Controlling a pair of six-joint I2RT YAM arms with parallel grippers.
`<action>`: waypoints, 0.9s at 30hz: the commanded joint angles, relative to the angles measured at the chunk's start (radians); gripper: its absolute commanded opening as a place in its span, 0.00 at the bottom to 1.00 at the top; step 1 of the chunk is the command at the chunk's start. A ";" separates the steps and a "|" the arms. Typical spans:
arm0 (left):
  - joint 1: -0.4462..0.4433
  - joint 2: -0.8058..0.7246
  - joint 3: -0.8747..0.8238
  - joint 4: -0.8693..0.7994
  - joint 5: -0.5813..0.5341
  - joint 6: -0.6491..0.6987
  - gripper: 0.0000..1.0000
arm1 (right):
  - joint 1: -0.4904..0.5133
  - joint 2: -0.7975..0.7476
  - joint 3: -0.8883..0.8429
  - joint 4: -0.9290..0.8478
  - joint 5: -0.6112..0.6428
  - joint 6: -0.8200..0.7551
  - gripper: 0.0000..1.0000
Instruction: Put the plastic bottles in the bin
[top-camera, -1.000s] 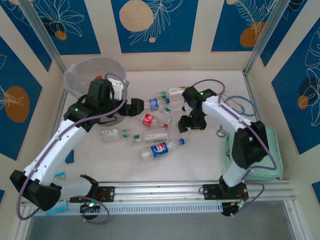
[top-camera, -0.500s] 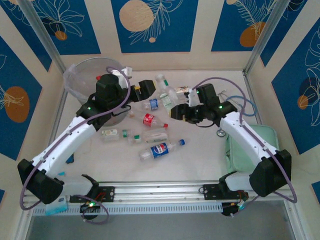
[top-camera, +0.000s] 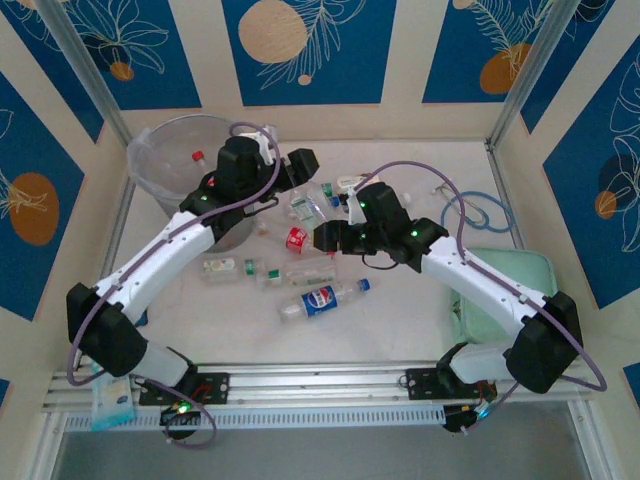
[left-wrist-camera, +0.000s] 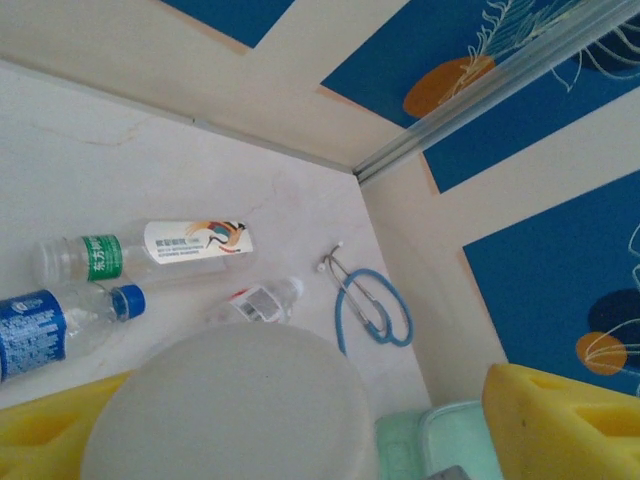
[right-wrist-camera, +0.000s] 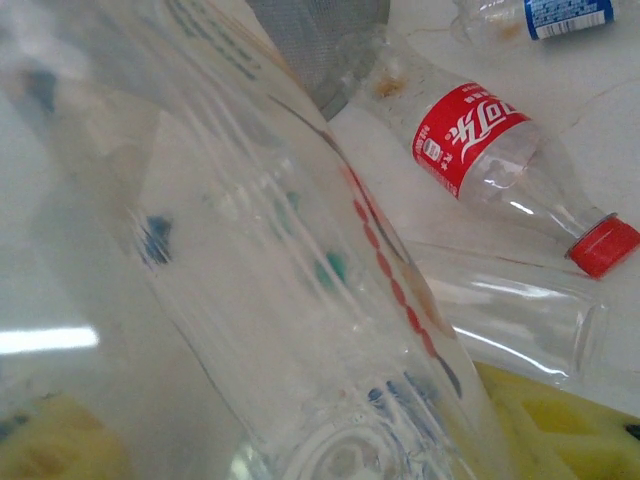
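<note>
A clear bottle (right-wrist-camera: 300, 330) lies close between the yellow finger pads (right-wrist-camera: 540, 420); to its right a red-labelled bottle (right-wrist-camera: 490, 150) rests on the pale table (right-wrist-camera: 605, 95).

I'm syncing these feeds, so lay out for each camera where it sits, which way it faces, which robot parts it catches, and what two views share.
Top external: above and behind the bases, looking down on the table; both arms, left gripper, right gripper.
Left wrist: on the left arm, facing the far right corner over a blue cable; its yellow fingers.
Right wrist: close against a clear bottle between its pads, red-label bottle beyond.
Shared: top external and left wrist both show the cable.
</note>
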 joint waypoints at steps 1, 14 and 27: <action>0.006 0.005 0.031 0.024 0.012 -0.051 0.68 | -0.011 -0.029 0.014 0.005 0.043 0.007 0.11; -0.018 0.100 0.198 -0.097 -0.013 -0.006 0.22 | -0.203 0.046 0.104 -0.031 -0.201 -0.021 0.18; 0.003 0.243 0.561 -0.288 0.025 0.150 0.14 | -0.298 -0.012 0.191 -0.232 -0.175 -0.200 0.99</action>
